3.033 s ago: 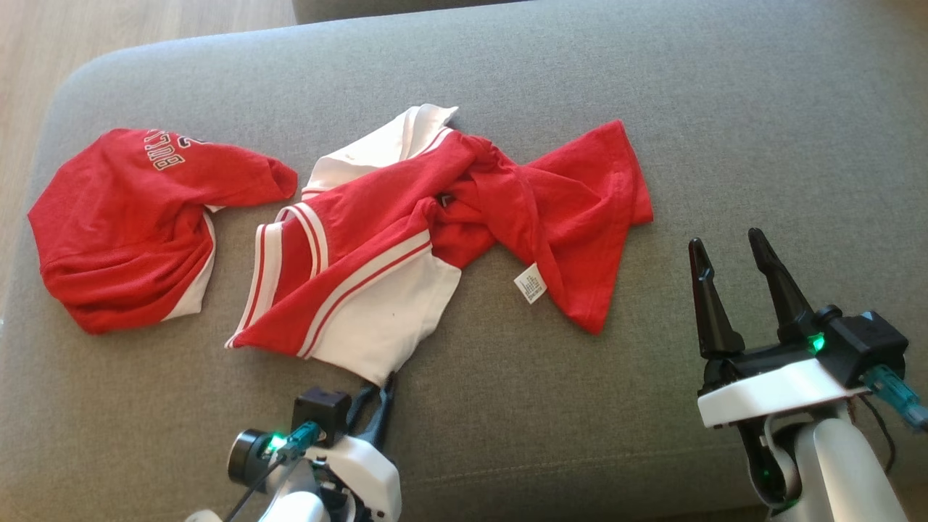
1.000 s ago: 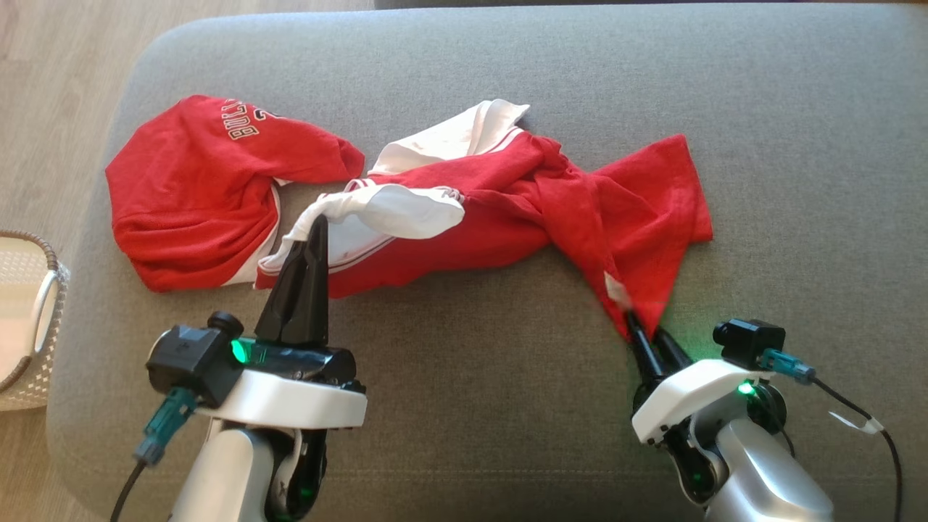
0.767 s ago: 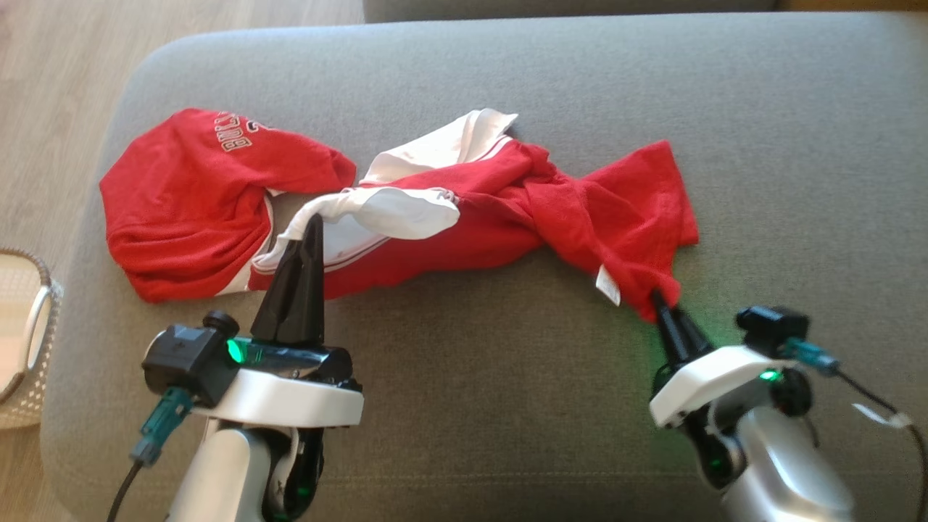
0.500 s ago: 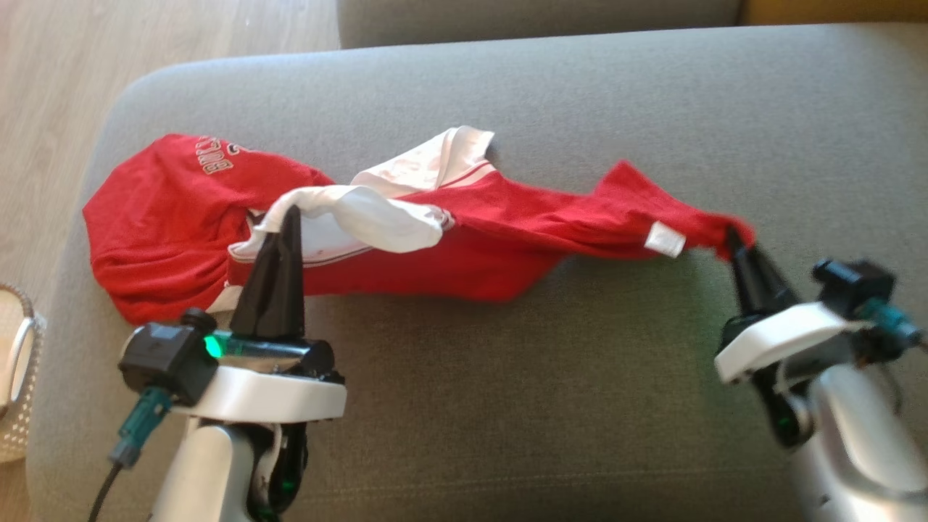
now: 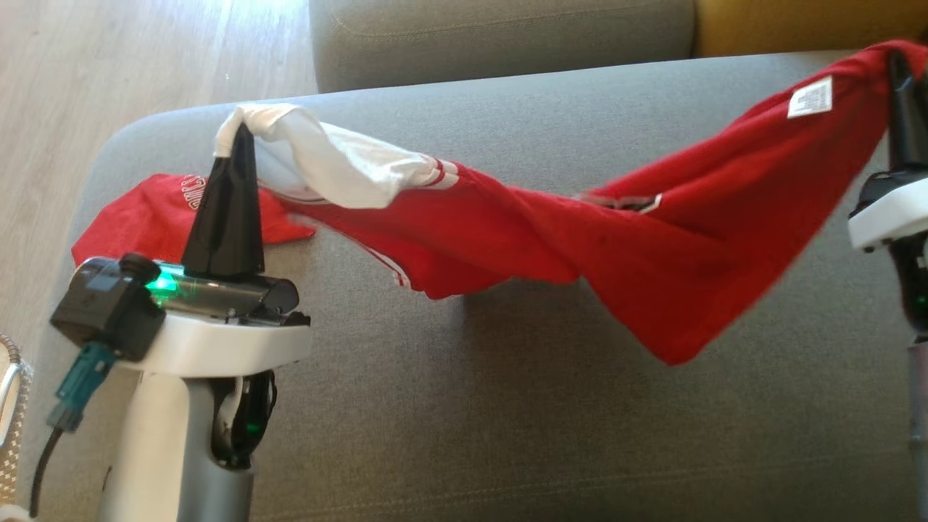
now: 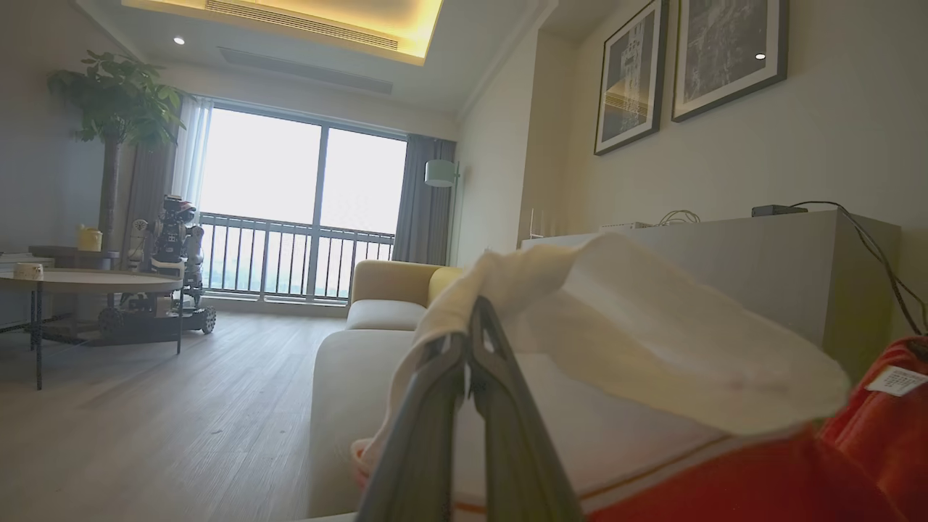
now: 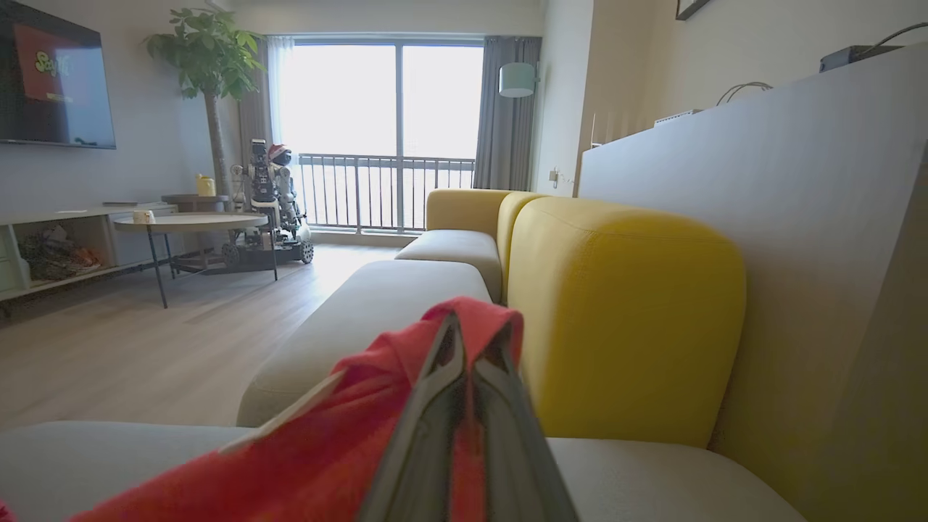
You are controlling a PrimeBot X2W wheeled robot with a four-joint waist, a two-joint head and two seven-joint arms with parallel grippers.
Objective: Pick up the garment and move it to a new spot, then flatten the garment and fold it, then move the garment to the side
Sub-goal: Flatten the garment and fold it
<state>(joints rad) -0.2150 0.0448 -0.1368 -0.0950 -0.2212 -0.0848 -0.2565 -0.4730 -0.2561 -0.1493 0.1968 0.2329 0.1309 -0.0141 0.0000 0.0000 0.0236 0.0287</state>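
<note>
Two closed grips: left pincer (image 5: pixel 242 134) pinches garment (image 5: pixel 652 254) white end, right pincer (image 5: pixel 899 69) red end; cloth slung between.

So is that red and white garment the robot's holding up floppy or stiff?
Probably floppy: the garment sags in the middle between the left gripper and right gripper. Likely light too, since two pinched corners alone hold it up.
</note>
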